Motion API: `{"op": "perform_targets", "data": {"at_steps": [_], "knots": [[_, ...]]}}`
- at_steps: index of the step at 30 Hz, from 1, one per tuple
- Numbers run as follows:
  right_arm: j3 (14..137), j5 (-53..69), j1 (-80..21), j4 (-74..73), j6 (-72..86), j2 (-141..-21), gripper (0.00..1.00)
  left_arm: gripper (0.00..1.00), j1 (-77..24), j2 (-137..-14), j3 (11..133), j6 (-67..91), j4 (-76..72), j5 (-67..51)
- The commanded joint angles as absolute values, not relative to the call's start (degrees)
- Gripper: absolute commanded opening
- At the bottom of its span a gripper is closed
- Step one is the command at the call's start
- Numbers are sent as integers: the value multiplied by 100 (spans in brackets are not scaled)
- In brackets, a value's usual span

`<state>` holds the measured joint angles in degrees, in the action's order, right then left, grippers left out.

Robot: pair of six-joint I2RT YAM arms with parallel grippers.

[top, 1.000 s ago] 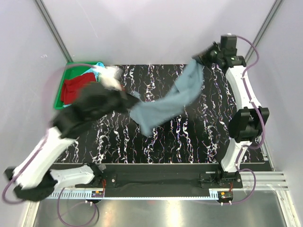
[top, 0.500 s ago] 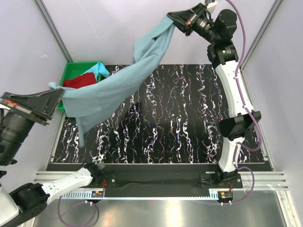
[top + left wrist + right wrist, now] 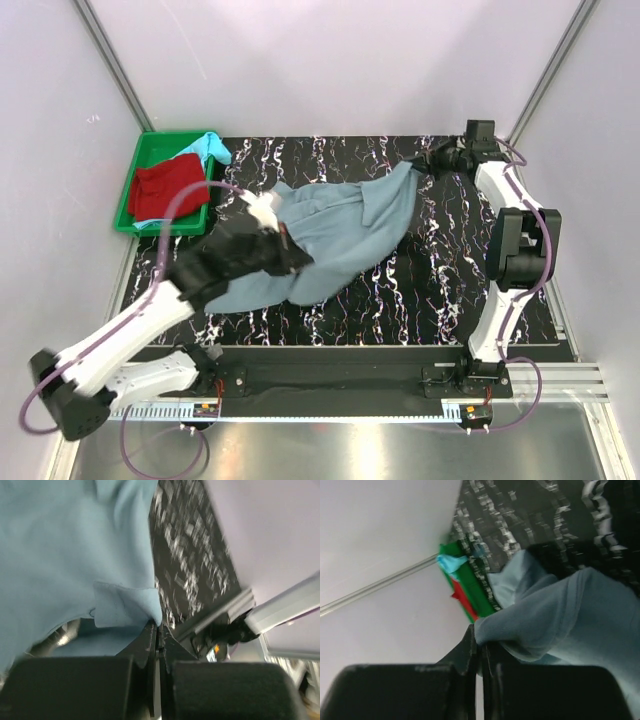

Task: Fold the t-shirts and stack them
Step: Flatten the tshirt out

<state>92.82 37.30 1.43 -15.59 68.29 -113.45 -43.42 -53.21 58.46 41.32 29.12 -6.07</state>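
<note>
The large grey-blue t-shirt (image 3: 340, 235) lies rumpled across the middle of the table, stretched between both grippers. My left gripper (image 3: 295, 262) is well above the table at the shirt's near left part, shut on a fold of its cloth (image 3: 125, 602). My right gripper (image 3: 424, 166) is at the far right, shut on a bunched edge of the same shirt (image 3: 555, 615). The red t-shirt (image 3: 165, 186) lies in the green tray (image 3: 150, 145) at the far left. The light turquoise t-shirt (image 3: 211, 146) hangs over the tray's right rim.
The black marbled table (image 3: 400, 300) is walled by pale panels on the left, back and right. Metal corner posts (image 3: 110, 60) rise at the back. The tray sits against the left wall. A rail (image 3: 340, 380) carrying the arm bases runs along the near edge.
Half a second ago both grippers held the grey-blue shirt high in the air, spread wide. Both arms have swung down, and the shirt now lies on the table.
</note>
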Motion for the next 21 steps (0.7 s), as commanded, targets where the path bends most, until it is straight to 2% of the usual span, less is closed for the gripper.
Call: {"op": "perform_targets", "data": {"at_steps": [1, 8, 12, 13, 15, 16, 17, 19, 20, 21], "knots": [[9509, 3429, 298, -2361, 5390, -11188, 0, 0, -4543, -5632, 5300, 5009, 1056, -1599], [9983, 2357, 422, -2865, 4264, -11513, 0, 0, -5510, -7801, 5966, 4930, 791, -1994], [10702, 2233, 422, -2865, 3939, -12074, 0, 18, -5485, -8533, 6247, 4940, 703, -2583], [10896, 2319, 422, -2865, 3903, -12224, 3, 26, -5476, -8647, 6380, 4826, 799, -2758], [11536, 2530, 422, -2944, 3806, -12697, 9, 32, -5432, -8911, 6994, 4239, 1622, -2690], [11775, 2679, 413, -3214, 3771, -12831, 23, 36, -5397, -8938, 7196, 4019, 1957, -2524], [12012, 2707, 413, -3460, 3683, -12936, 29, 44, -5283, -8878, 7364, 3660, 2482, -2435], [12637, 2254, 413, -4519, 3411, -13087, 42, 55, -5099, -8606, 7515, 3376, 2942, -2364], [12787, 2067, 404, -4883, 3280, -13078, 44, 62, -4811, -8526, 7471, 3149, 3101, -2416], [12832, 1926, 396, -5183, 3235, -12948, 46, 63, -4642, -8456, 7427, 3059, 3268, -2469]]}}
